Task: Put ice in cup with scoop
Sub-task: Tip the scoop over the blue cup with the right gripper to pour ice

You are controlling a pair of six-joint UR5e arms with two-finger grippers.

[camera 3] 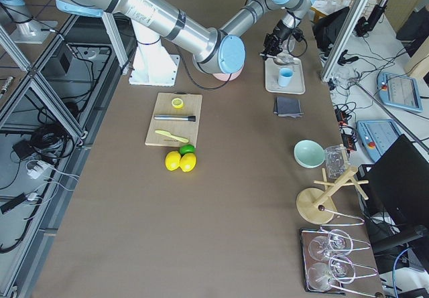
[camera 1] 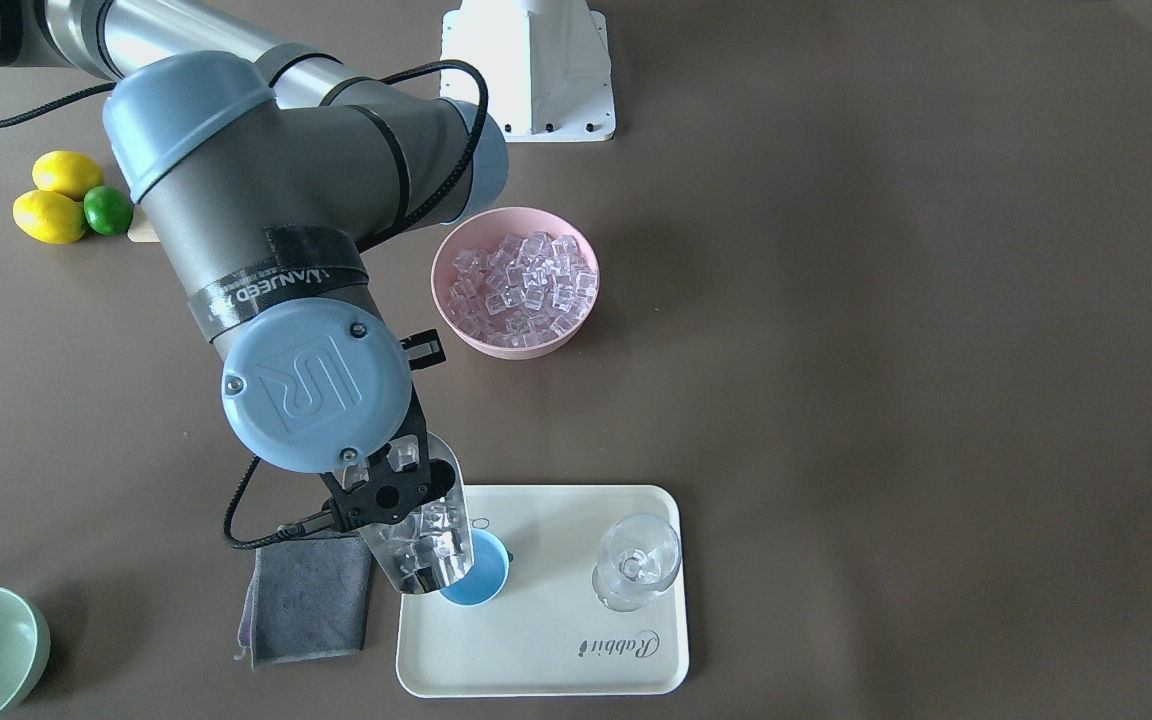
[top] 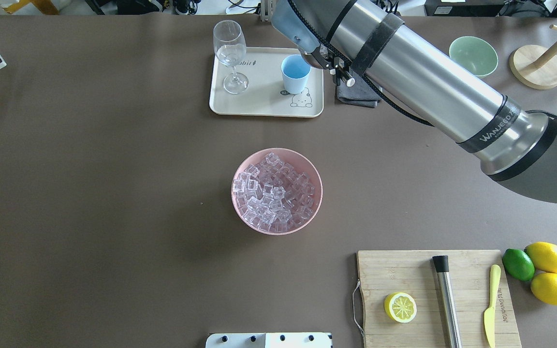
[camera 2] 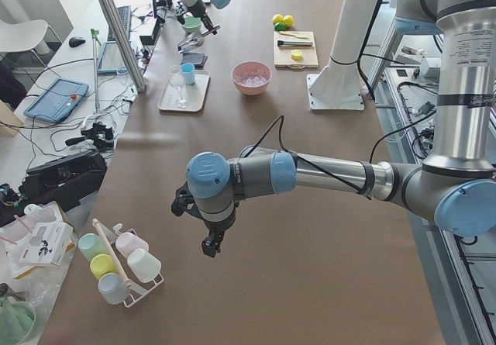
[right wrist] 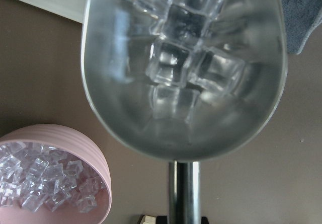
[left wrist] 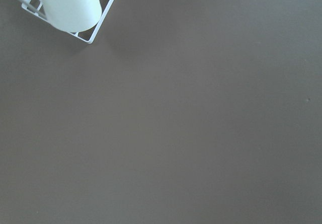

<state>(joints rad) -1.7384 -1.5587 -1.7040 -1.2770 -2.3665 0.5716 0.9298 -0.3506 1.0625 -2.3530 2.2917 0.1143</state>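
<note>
Ice (right wrist: 176, 63) lies in the trough of the scoop (right wrist: 108, 78), a small heap of clear cubes gathered toward the front end. The right gripper (camera 1: 383, 492) has its fingers clamped on the scoop's straight metal handle, which in the wrist view runs back from the trough into the grip. Ahead of the gripper the scoop reaches out so that its front lip overlaps the nearer edge of the cup (camera 1: 484, 583); whether metal touches rim cannot be told. The cup stands upright just past the fingertips, on a cream tray (camera 1: 556, 660). Beyond the cup from the gripper, on the same tray, stands a clear stemmed glass (camera 1: 636, 565). A grey cloth (camera 1: 306, 600) lies on the table just beside the gripper, on the side away from the cup. Behind the gripper, back toward the robot's base, sits a pink bowl (camera 1: 521, 349) filled with more ice.

The left gripper (camera 2: 209, 246) hangs well apart from all this, fingers pointing down over bare brown table (left wrist: 176, 133), with a wire rack (camera 2: 120, 271) of pale cups near it. Whether its fingers are apart or together cannot be told
</note>
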